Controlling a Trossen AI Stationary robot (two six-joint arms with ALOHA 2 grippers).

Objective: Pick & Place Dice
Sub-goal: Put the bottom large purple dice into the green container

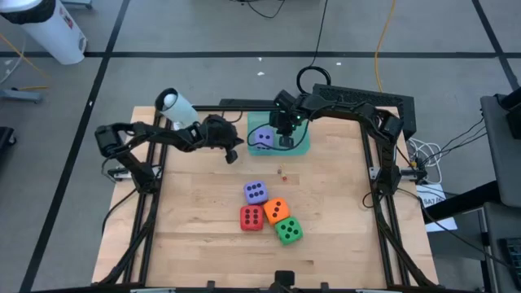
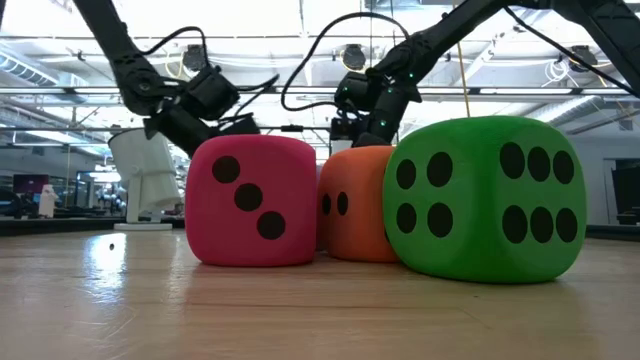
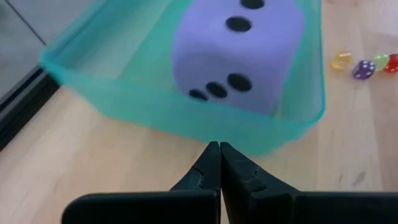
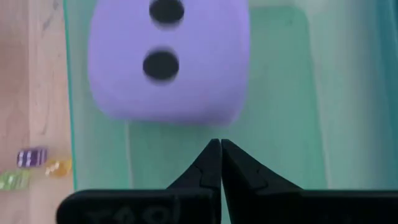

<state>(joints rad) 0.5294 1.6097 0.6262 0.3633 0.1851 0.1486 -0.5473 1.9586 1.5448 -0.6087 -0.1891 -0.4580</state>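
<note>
A purple die (image 1: 260,138) lies on the floor of the translucent green tray (image 1: 299,147) at the table's far middle. My right gripper (image 4: 219,144) is shut and hangs over the tray floor just beside that die. My left gripper (image 3: 219,147) is also shut, and is slanted down over the wood just outside the tray's left wall (image 3: 155,112). Nearer the front, another purple die (image 1: 255,192), an orange one (image 1: 277,210), a red one (image 1: 251,218) and a green one (image 1: 288,231) rest on the table in a tight cluster.
A few tiny translucent dice (image 3: 364,65) lie on the wood between the tray and the cluster. A white cylinder (image 1: 176,107) stands at the table's far left corner. Black frame rails (image 1: 383,187) run along the table's edges. Bare wood lies at the left and right.
</note>
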